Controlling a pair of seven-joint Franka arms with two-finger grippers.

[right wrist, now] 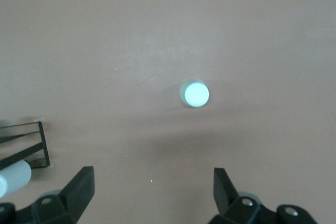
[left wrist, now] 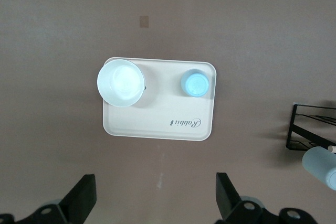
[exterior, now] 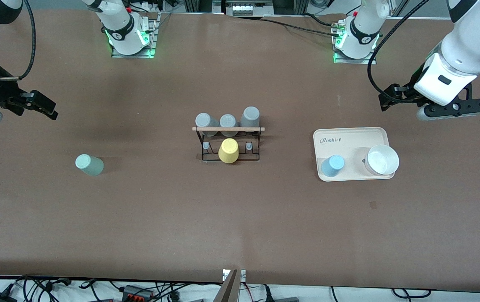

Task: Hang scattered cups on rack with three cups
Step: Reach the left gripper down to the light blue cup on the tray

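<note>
The mint green cup (exterior: 89, 164) stands on the bare table toward the right arm's end; it also shows in the right wrist view (right wrist: 196, 94). The light blue cup (exterior: 332, 165) stands on a beige tray (exterior: 348, 136) and shows in the left wrist view (left wrist: 196, 84). The black wire rack (exterior: 228, 157) with its wooden rod (exterior: 228, 128) stands mid-table. It holds three grey cups (exterior: 227, 121) and a yellow cup (exterior: 228, 151). My left gripper (exterior: 386, 98) (left wrist: 156, 203) hangs open and empty above the table beside the tray. My right gripper (exterior: 47, 105) (right wrist: 152, 195) hangs open and empty above the table near the mint cup.
A white bowl (exterior: 382, 159) sits on the tray beside the blue cup and shows in the left wrist view (left wrist: 121, 82). The rack's edge shows in both wrist views (left wrist: 315, 127) (right wrist: 23, 145). Bare brown table lies between the rack and each cup.
</note>
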